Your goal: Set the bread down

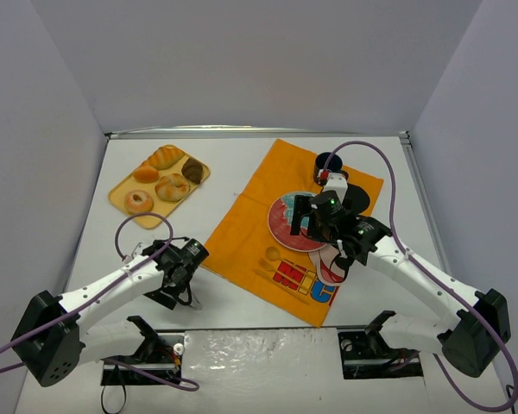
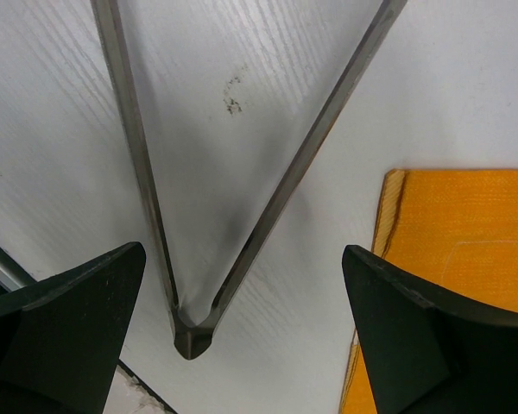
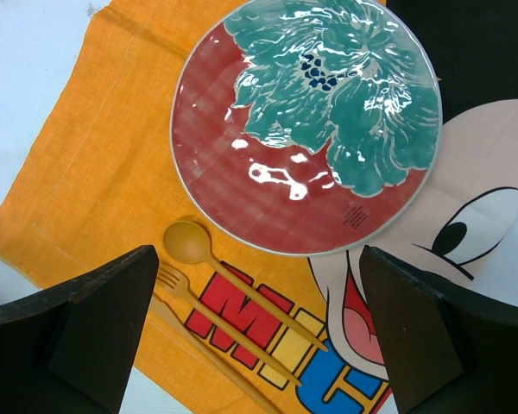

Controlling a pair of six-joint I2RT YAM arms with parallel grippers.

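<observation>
While the right pincer (image 3: 259,259) hung released over the plate (image 3: 302,129), its fingers wide with nothing between them, the left pincer (image 2: 242,259) was likewise released and empty, low over metal tongs on the desk (image 1: 233,164) just beside a corner of the orange placemat (image 3: 78,190). The bread (image 1: 166,157) lay well apart from both, several pieces crowded on a yellow tray (image 1: 119,191) at the far left. To my eye the trouble lay there: the pieces sat so close that fingers closing on one might shove its neighbours, and a hard squeeze would likely crush something so soft. The plate looked glazed and slick, so a piece let go from too high might skid toward the spoon (image 3: 186,241) and fork (image 3: 168,278) just beside it. Beyond, the desk was white and woodgrained, boxed in by plain pale walls (image 1: 242,60).
</observation>
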